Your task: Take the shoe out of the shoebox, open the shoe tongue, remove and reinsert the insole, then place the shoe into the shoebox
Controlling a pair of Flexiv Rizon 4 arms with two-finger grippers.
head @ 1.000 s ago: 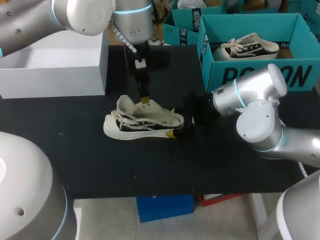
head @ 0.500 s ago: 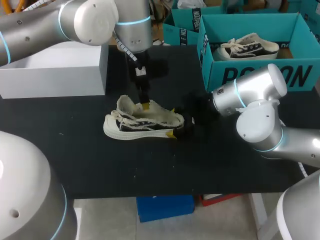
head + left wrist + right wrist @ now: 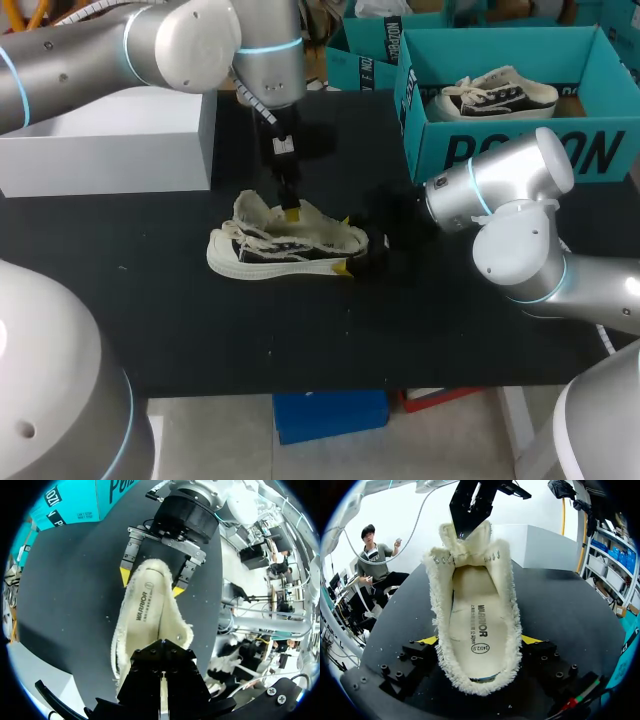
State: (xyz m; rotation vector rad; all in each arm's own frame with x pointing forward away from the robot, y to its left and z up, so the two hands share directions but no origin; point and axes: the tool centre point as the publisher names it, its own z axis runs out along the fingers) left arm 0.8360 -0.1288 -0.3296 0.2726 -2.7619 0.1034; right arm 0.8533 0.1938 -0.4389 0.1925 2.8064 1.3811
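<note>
Shoe [image 3: 285,248] lies lengthwise on the counter [image 3: 200,320], heel between the right hand's open fingers; left hand [image 3: 291,212], fingers pressed together, hangs above the insole [image 3: 475,625], beside the tongue [image 3: 250,210]

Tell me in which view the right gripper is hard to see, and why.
Head view: the right gripper is black on the black table; only yellow tips beside the shoe stand out. Left wrist view: evenly lit, its body and both tips show clearly at the heel.
</note>
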